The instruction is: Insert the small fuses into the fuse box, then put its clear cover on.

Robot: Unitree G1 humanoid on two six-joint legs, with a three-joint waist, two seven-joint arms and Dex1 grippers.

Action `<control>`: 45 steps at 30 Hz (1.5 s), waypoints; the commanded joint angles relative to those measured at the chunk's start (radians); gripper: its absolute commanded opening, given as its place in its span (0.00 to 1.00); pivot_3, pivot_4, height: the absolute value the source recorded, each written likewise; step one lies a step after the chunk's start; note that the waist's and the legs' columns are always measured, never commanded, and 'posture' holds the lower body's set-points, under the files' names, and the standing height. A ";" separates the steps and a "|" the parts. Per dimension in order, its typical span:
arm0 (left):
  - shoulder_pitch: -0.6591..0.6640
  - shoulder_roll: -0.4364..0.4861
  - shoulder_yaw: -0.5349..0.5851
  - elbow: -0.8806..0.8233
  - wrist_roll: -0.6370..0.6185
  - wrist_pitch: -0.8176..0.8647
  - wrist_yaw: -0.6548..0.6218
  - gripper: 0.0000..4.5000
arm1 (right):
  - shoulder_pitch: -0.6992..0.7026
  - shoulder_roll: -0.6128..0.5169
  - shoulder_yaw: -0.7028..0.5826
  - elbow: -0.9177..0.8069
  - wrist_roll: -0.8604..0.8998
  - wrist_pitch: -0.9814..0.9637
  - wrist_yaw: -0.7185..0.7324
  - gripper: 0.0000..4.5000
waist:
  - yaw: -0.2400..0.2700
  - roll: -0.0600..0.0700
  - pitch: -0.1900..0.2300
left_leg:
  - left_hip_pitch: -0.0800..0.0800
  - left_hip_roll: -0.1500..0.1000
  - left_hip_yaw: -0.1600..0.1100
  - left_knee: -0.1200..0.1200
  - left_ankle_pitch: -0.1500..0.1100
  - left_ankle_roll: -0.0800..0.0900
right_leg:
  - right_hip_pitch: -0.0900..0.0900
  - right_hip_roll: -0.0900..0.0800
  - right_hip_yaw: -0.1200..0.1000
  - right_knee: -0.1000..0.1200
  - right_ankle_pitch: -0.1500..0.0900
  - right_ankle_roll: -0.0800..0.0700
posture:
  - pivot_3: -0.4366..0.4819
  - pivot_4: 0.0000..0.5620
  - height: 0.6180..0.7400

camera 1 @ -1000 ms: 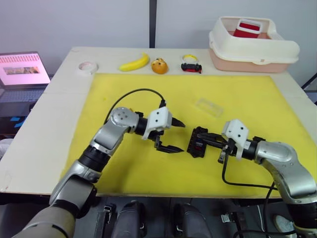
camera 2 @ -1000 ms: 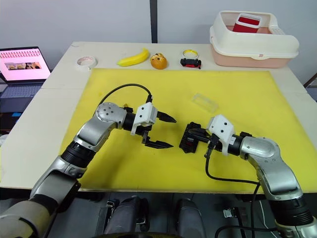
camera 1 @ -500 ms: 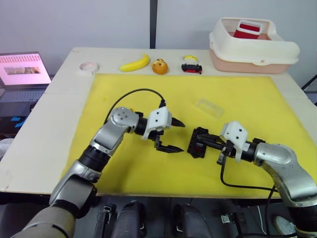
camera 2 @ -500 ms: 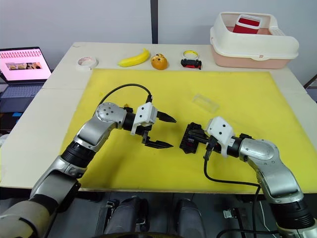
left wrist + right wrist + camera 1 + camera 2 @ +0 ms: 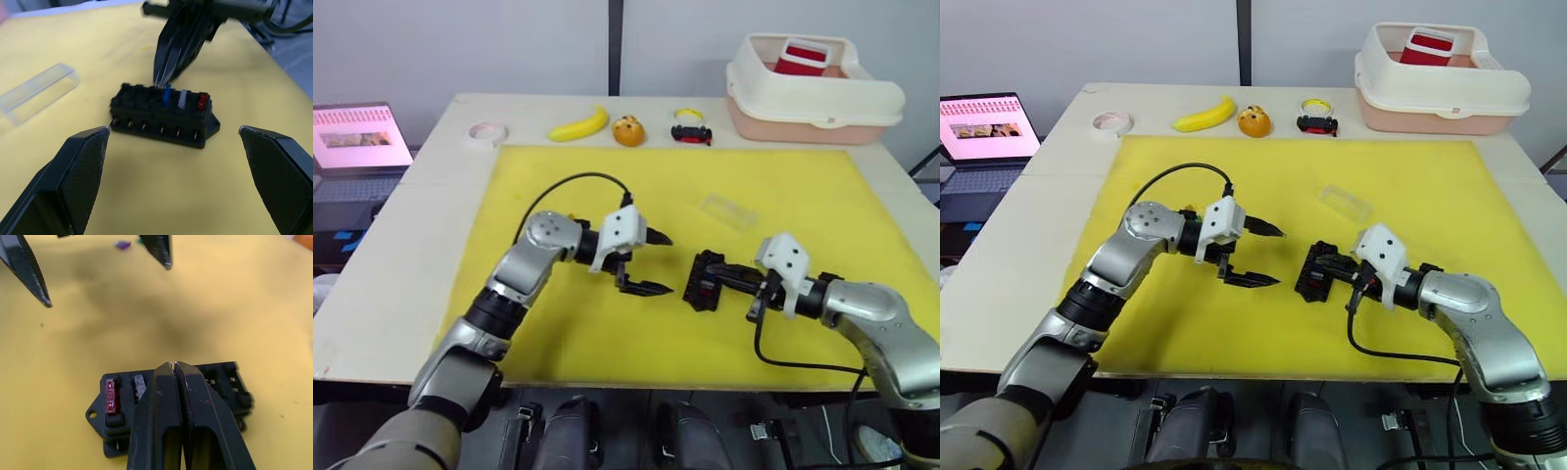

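Observation:
The black fuse box lies on the yellow mat, with a blue fuse, a grey fuse and a red fuse standing in its slots. My right gripper is shut, its tips pressed together right over the blue fuse on top of the box. To the box's left my left gripper hovers open with nothing between its fingers. The clear cover lies empty on the mat behind the box. A purple fuse lies loose on the mat beyond my left gripper.
Along the table's far edge are a tape roll, a banana, an orange object and a toy car. A cream bin stands at the back right, a laptop off the table's left.
My left gripper has drawn back slightly to the left, still open. The right gripper stays shut on top of the fuse box, and the box has not moved.

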 commanded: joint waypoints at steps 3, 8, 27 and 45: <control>0.111 0.117 0.208 -0.165 -0.165 0.250 0.075 1.00 | -0.001 -0.131 -0.265 -0.009 0.131 0.123 0.043 0.07 | 0.001 0.000 0.000 | 0.000 0.001 -0.001 0.000 -0.001 0.001 | 0.000 0.000 0.000 0.000 0.000 0.000 | 0.48 0.27 1.00; 0.283 0.256 0.439 -0.238 -0.269 0.432 0.169 1.00 | 0.114 -0.244 -0.441 0.166 0.096 0.155 0.128 0.53 | 0.001 0.000 0.000 | 0.000 0.000 -0.001 0.000 -0.002 0.003 | 0.001 -0.001 0.000 -0.001 0.000 0.000 | 0.48 0.27 1.00; 0.375 0.397 0.686 -0.187 -0.512 0.787 0.303 1.00 | 0.090 -0.210 -0.417 0.116 0.169 0.216 0.094 0.99 | 0.000 0.000 0.000 | 0.001 0.001 0.000 -0.001 0.000 -0.002 | 0.001 -0.001 0.000 -0.001 0.000 0.000 | 0.48 0.27 1.00; -0.126 0.157 0.636 0.431 -0.520 1.204 0.513 1.00 | -0.200 0.015 -0.033 -0.164 0.502 0.435 -0.139 0.99 | 0.000 -0.002 0.000 | -0.001 -0.002 0.001 0.000 0.001 -0.003 | -0.001 -0.001 0.000 0.001 -0.001 0.001 | 0.48 0.27 1.00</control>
